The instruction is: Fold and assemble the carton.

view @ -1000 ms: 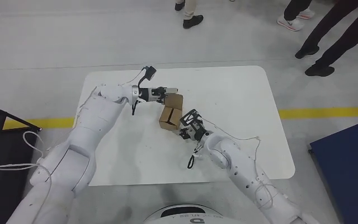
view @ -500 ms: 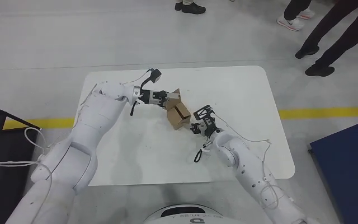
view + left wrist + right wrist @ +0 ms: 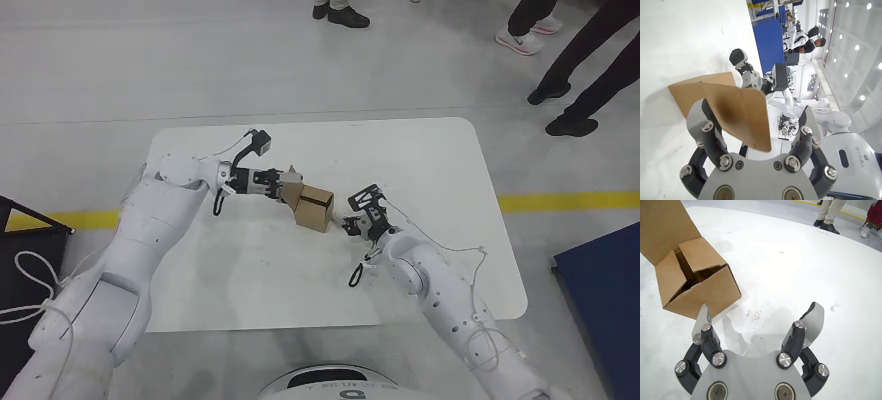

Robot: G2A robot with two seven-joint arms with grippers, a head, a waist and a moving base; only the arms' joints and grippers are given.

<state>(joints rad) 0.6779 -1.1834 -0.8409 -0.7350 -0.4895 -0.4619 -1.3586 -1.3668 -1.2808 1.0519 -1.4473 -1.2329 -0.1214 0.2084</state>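
A brown carton (image 3: 314,206) stands upright near the middle of the white table (image 3: 430,170). My left gripper (image 3: 283,185) is at its far-left end, open, with one long flap (image 3: 740,113) standing between the fingers and resting against one finger (image 3: 696,115). My right gripper (image 3: 353,220) is open just to the carton's right, holding nothing. In the right wrist view the carton (image 3: 715,291) shows its open end with two inner flaps partly folded in, and one fingertip (image 3: 703,313) of my right gripper (image 3: 761,310) sits close to its lower corner.
A blue panel (image 3: 600,285) stands off the table's right side and a dark frame (image 3: 20,215) off its left. Bare white tabletop (image 3: 791,266) spreads around the carton on all sides.
The carton has turned and shifted slightly right. My left gripper followed it, moving nearer and a bit left. My right gripper drew back to the right of the carton, then stayed.
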